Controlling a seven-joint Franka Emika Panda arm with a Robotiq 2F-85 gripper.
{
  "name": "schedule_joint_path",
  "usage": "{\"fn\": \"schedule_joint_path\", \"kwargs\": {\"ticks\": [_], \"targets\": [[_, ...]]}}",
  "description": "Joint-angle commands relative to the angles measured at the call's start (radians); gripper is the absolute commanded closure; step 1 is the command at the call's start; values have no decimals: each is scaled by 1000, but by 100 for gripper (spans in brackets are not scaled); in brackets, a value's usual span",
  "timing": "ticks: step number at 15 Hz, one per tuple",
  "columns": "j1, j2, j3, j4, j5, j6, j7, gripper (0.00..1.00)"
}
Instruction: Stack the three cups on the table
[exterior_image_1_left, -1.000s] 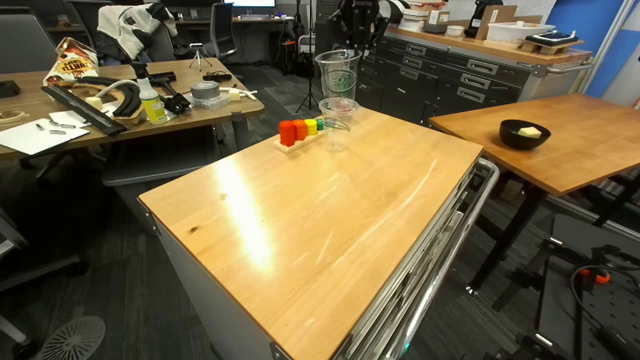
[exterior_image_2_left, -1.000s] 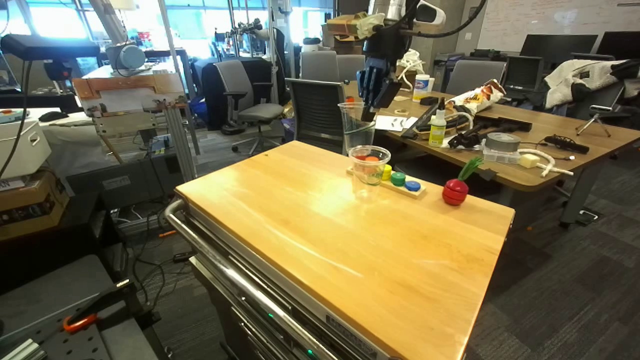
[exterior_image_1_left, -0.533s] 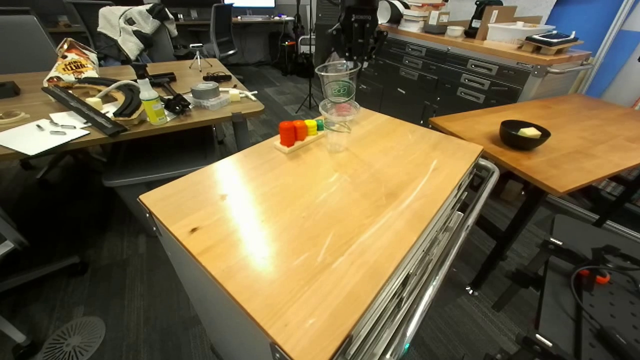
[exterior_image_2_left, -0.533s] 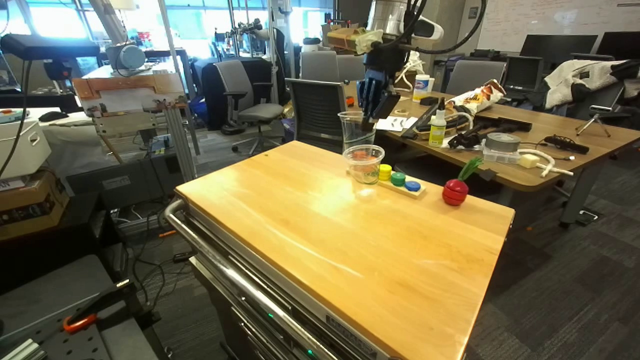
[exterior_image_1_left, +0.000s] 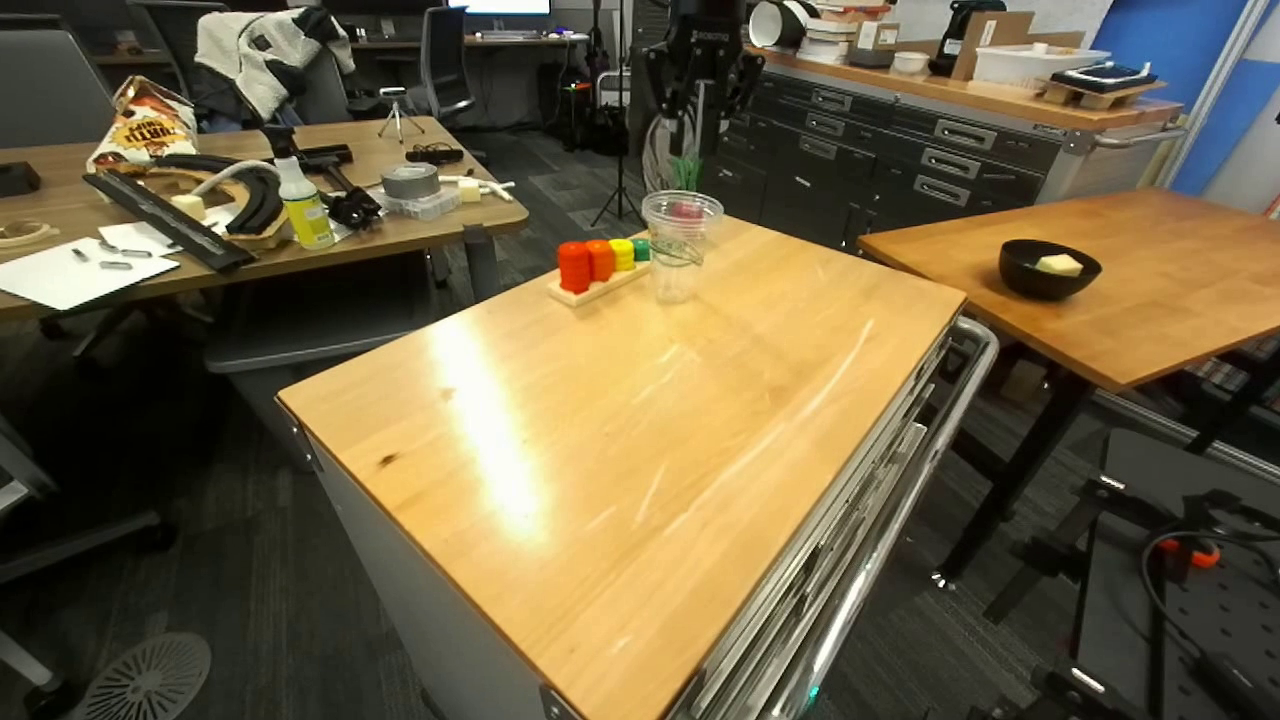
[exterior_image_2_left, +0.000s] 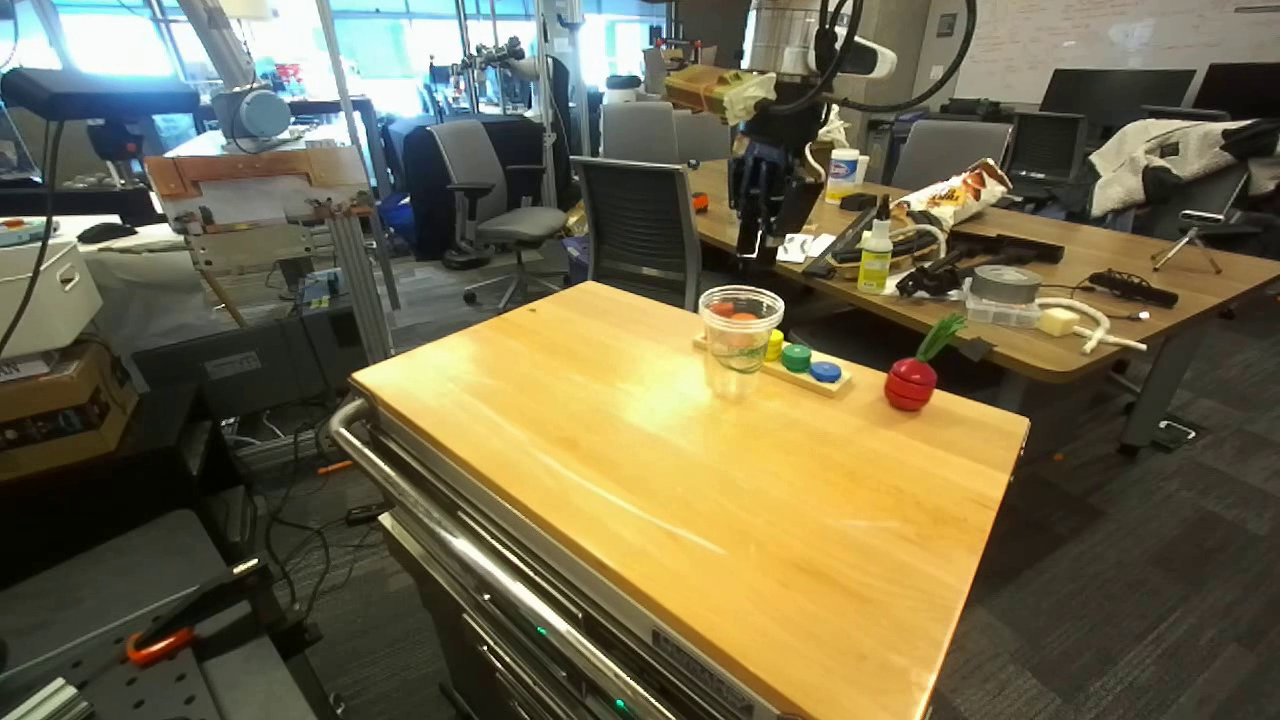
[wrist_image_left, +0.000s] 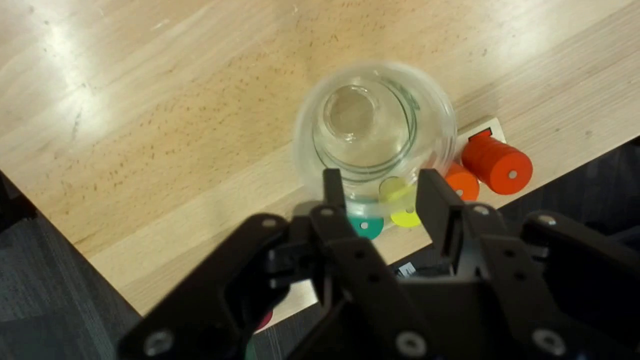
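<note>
Wrist view: at left ran the glossy table (wrist_image_left: 150, 125). Toward the middle, the clear cups (wrist_image_left: 372, 135) stood upright on it, nested; how many, their see-through walls did not tell. Above them, apart from them in both exterior views, hung the gripper (wrist_image_left: 378, 175), jaws parted with nothing between. Stacking looked nearly done, so the likeliest trouble was a dip or sideways swing catching a rim and tipping the flimsy-looking stack. At right, the peg toy (wrist_image_left: 465, 182) stood close enough to suffer in a topple.
</note>
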Motion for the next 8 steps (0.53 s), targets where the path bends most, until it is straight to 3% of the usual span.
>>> {"fn": "schedule_joint_path", "kwargs": {"ticks": [1, 3, 4, 8], "targets": [[1, -8, -11, 20, -1, 37, -5, 25], [4, -28, -21, 19, -18, 27, -2, 10], [9, -42, -31, 29, -49, -31, -15, 1], [21, -133, -51, 35, -203, -190, -91, 0]]}}
